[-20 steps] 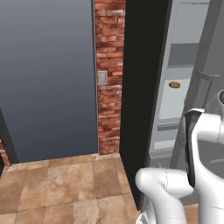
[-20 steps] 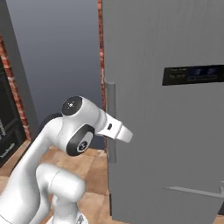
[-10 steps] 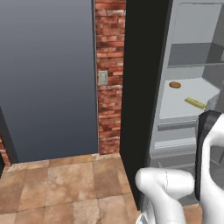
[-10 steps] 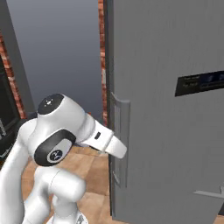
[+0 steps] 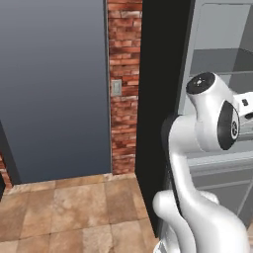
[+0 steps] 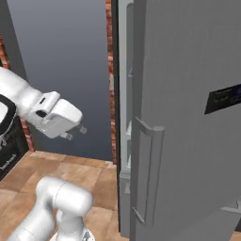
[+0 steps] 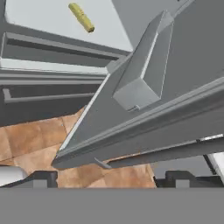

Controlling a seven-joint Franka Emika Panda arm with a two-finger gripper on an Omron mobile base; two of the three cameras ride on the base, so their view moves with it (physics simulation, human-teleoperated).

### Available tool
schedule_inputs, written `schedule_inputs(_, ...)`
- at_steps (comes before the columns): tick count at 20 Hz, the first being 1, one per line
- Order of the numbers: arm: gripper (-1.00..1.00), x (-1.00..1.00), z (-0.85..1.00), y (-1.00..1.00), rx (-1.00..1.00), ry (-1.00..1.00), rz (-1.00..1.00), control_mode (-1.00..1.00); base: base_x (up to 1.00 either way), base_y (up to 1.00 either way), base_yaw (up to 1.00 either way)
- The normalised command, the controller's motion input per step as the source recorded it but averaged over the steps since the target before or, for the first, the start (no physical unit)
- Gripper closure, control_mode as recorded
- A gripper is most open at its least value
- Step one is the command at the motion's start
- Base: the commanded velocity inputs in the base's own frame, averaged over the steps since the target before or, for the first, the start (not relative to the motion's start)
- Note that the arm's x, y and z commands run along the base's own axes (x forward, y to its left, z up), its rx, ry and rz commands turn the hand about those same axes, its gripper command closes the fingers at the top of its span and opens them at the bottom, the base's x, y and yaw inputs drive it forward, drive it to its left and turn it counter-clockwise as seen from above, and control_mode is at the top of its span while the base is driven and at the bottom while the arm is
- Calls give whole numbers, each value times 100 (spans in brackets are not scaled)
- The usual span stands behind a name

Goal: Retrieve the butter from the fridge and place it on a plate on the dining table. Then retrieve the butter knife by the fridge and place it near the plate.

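One butter [image 7: 82, 17] stick on fridge [image 6: 188, 117] shelf, far ahead past door edge, long axis diagonal across view; gripper [image 7: 109, 178] spread wide, empty, well short of it.

Grey steel fridge [image 6: 188, 117], yellow butter [image 7: 81, 17], red brick wall [image 5: 123, 84], tan tiled floor [image 5: 74, 207], white arm [image 5: 197, 207]
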Motion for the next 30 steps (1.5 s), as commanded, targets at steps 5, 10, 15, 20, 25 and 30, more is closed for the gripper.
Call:
schedule_inputs(5, -100, 100, -25, -36, -9, 50, 0, -100, 0, 0, 0)
schedule_inputs(10, -100, 62, -30, -100, 4, 31, 0, -100, 0, 0, 0)
schedule_inputs(15, -100, -6, -9, -100, 8, 10, 0, -100, 0, 0, 0)
schedule_inputs(20, -100, -42, -12, -100, 11, 5, 0, -100, 0, 0, 0)
schedule_inputs(25, -100, -56, -33, -100, 7, 7, 0, -100, 0, 0, 0)
schedule_inputs(30, -100, -72, -18, -100, 1, 1, -1, -100, 0, 0, 0)
